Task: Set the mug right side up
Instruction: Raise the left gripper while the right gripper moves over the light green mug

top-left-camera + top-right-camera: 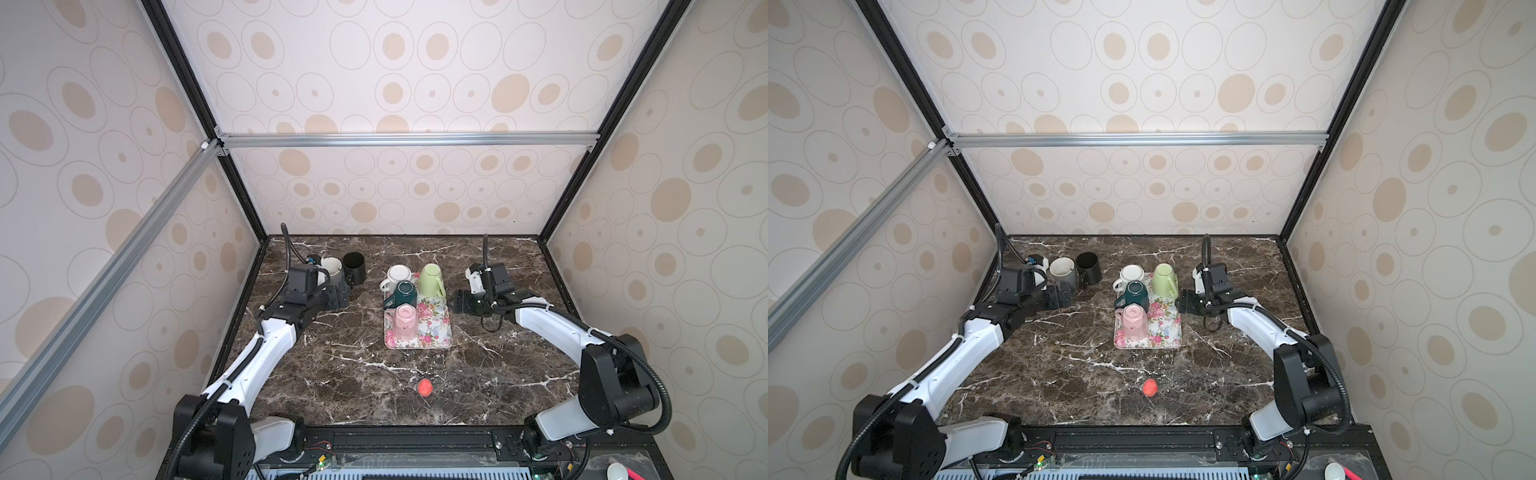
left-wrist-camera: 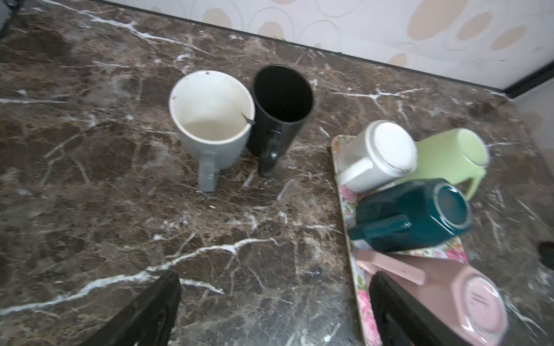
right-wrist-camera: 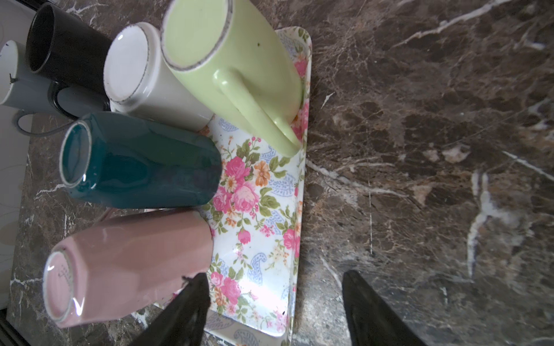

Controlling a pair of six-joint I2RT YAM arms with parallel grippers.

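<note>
The brown marble table [image 1: 365, 395] is lying mostly open across its near half, with only a small red ball [image 1: 425, 387] sitting there. Walls are closing it in at the left, right and far edges. A flowered tray [image 1: 436, 334] is sitting in the middle, its near right part bare.

Four mugs are standing bottom up on the tray:
- A pale green mug [image 1: 430, 279] is at the far right corner, its handle pointing right.
- A white mug [image 1: 399, 275] is at the far left corner.
- A dark teal mug [image 1: 405, 293] is just near of the white one.
- A pink mug [image 1: 404, 323] is nearest, on the left side.

A grey mug [image 1: 331, 268] and a black mug [image 1: 354, 268] are standing mouth up at the far left, touching.

The left gripper [image 2: 275, 314] is hovering just near of those two, jaws spread wide and empty. The right gripper [image 3: 278, 314] is hovering just right of the tray, jaws well apart, gripping nothing.
</note>
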